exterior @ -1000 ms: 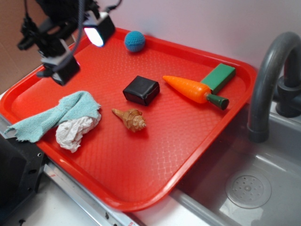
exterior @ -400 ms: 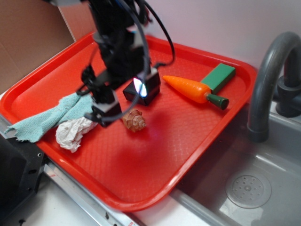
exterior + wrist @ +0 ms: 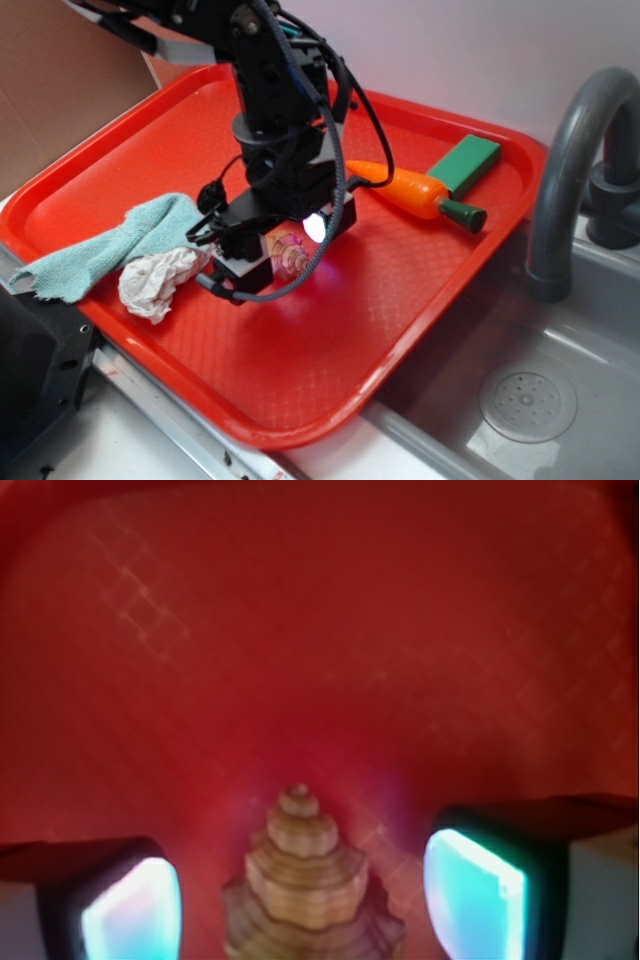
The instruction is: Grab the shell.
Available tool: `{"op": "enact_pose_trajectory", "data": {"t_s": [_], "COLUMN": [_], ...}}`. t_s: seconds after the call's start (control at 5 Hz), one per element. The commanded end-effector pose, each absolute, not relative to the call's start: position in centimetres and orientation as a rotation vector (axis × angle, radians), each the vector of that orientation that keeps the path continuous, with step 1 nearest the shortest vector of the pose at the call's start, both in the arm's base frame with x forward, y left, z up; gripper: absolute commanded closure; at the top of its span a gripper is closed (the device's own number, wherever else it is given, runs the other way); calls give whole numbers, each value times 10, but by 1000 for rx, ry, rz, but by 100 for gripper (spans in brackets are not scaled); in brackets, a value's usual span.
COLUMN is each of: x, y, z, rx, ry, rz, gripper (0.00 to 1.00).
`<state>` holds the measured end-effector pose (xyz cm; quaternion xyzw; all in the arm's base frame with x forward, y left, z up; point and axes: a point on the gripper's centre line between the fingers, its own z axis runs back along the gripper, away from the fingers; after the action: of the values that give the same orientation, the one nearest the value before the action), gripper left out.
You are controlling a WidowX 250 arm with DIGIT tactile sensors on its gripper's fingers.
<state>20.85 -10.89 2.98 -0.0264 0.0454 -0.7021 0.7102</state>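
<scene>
We see the arm (image 3: 275,110) bent steeply down over the middle of the red tray (image 3: 420,300), its gripper (image 3: 300,900) spread wide with a pad on either side of the shell (image 3: 305,885), touching neither.

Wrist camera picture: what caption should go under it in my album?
Robot hand open, one finger on each side of the little shell on the red tray.

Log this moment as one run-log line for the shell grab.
phase: pre-grasp | gripper: open, fingers either side of shell | shell: on red tray, not lifted | contact: none visible
</scene>
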Motion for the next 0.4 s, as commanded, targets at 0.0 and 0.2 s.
{"op": "enact_pose_trajectory", "data": {"t_s": [0.0, 0.2], "x": [200, 202], "y": [-102, -102], "z": [19, 19], "rx": [16, 52], "ry": [141, 131], "rz": [-1557, -1625], "gripper": [0, 100]}}
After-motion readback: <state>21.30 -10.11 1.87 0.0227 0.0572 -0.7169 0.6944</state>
